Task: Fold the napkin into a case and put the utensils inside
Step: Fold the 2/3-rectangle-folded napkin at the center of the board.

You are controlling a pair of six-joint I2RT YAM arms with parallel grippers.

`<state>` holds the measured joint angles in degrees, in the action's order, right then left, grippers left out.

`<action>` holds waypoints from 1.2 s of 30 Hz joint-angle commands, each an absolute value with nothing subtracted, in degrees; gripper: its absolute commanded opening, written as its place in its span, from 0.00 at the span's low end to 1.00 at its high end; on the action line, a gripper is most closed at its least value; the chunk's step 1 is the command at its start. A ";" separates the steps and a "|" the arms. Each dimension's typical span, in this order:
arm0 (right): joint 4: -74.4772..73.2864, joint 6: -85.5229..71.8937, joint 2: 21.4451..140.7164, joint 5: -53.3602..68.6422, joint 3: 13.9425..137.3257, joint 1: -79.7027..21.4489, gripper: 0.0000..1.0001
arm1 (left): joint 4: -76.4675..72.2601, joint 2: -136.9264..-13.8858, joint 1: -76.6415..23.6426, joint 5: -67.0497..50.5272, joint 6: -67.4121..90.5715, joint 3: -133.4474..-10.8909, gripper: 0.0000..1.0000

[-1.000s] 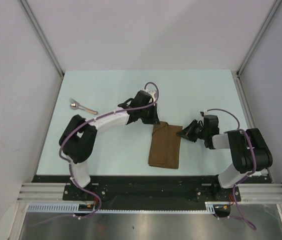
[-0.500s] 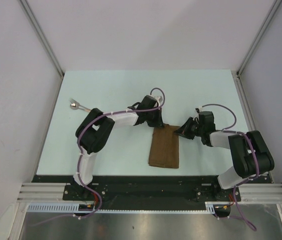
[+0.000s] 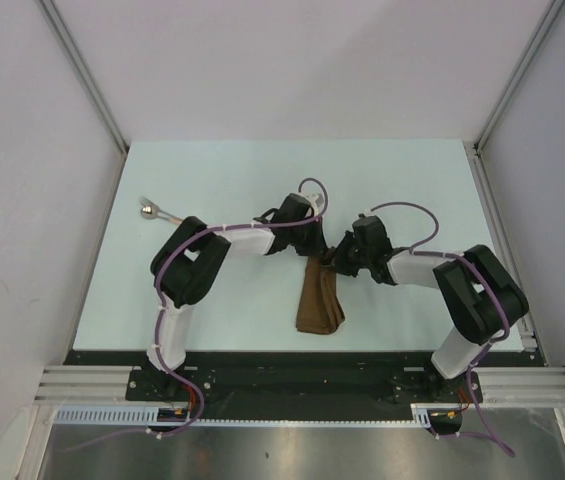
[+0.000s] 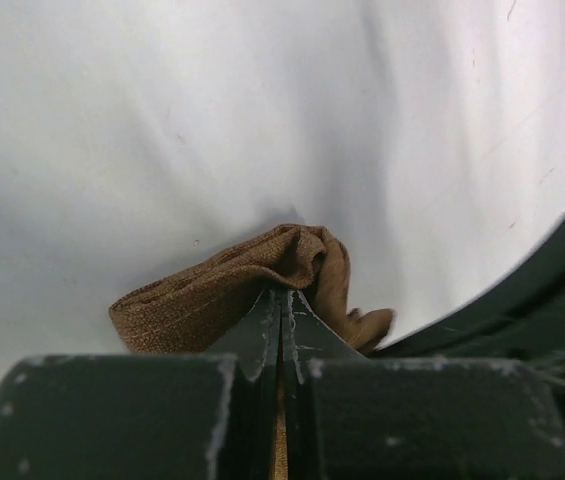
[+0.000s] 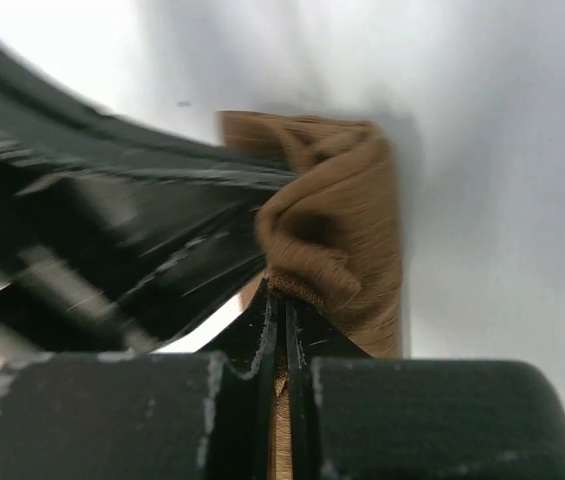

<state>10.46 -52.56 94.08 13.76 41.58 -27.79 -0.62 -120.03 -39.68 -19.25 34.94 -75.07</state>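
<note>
The dark-brown napkin (image 3: pixel 320 298) hangs bunched and narrow at the table's middle, its far end lifted between both grippers. My left gripper (image 3: pixel 314 249) is shut on the napkin's far left corner; brown cloth (image 4: pixel 224 292) bulges past its closed tips (image 4: pixel 282 296). My right gripper (image 3: pixel 338 258) is shut on the far right corner, right beside the left one; folded cloth (image 5: pixel 347 240) sits at its closed tips (image 5: pixel 282 292). Two utensils, a small spoon (image 3: pixel 155 211) and a fork with silver heads, lie at the far left of the table.
The pale table (image 3: pixel 222 180) is bounded by grey walls on the left, back and right. An aluminium rail (image 3: pixel 292 385) runs along the near edge by the arm bases. The left gripper's black body (image 5: pixel 92 240) fills the left of the right wrist view.
My right gripper moved left, took the napkin's right corner and carried it toward the left gripper. The flat folded napkin is now bunched narrow and lifted at its far end.
</note>
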 commanded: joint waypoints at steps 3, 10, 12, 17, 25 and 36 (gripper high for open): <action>11.85 -59.06 97.12 5.72 42.28 -31.29 0.00 | 1.13 -117.34 -38.50 -22.23 35.68 -73.92 0.00; 13.27 -59.15 98.70 5.01 42.36 -31.02 0.00 | 6.13 -110.32 -36.30 -23.03 37.61 -71.55 0.19; 13.01 -59.50 99.23 4.57 42.54 -31.11 0.00 | 7.29 -105.24 -35.33 -21.71 37.27 -70.58 0.29; 9.68 -61.69 99.76 2.12 43.77 -31.81 0.00 | 13.54 -96.43 -36.38 -17.49 33.93 -66.90 0.61; 6.15 -62.66 100.19 -2.02 45.79 -34.36 0.00 | 16.35 -96.68 -43.06 -10.30 30.59 -62.05 0.82; 7.64 -61.97 99.14 -1.14 45.00 -34.37 0.00 | 14.06 -101.50 -44.82 -10.55 31.29 -58.98 0.89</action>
<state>8.75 -62.41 98.35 1.41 44.88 -33.80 15.73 -99.85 -44.93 -10.83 31.86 -59.88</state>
